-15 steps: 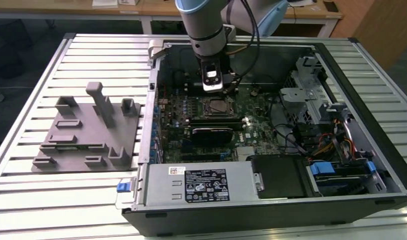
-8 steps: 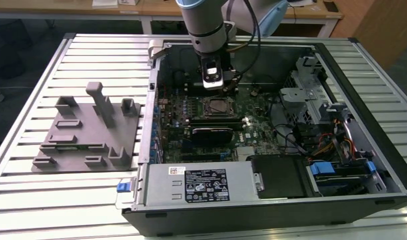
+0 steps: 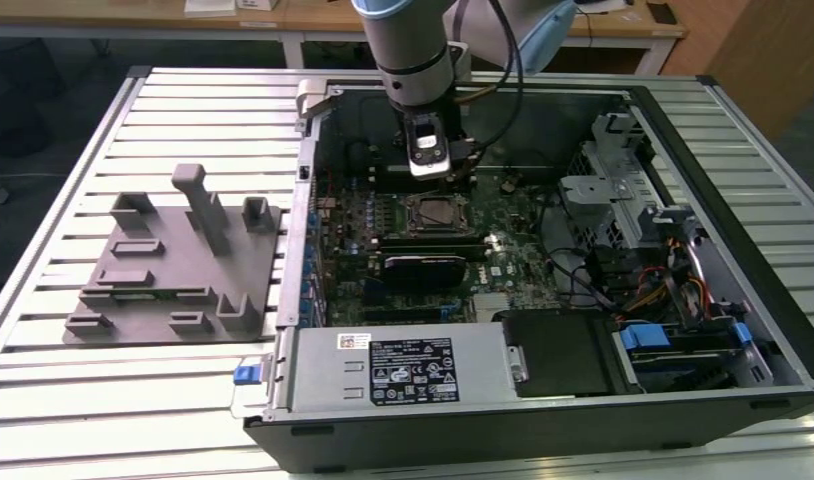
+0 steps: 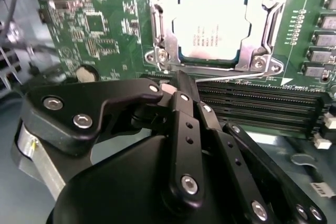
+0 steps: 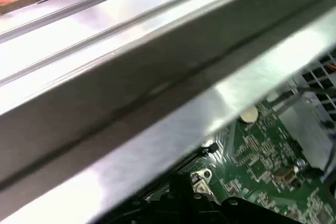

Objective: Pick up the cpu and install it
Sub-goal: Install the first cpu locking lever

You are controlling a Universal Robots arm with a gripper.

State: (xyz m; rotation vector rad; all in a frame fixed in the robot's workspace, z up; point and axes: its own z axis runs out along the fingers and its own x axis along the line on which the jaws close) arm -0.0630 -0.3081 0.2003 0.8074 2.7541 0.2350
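Even, fairly bright overhead light fills the exterior view, so the ribbed metal worktop (image 3: 180,400) shines pale with soft sheen, while the inside of the computer case (image 3: 727,410) sits darker and the arm throws only a faint shadow. In the second wrist view the cpu (image 4: 212,22) glares almost white on its metal top, the motherboard (image 4: 94,24) around it is sharp, and the black gripper (image 4: 176,85) close to the lens is sharp too. The first wrist view is blurred and washed out, with a broad bright reflection along the case wall (image 5: 157,77).
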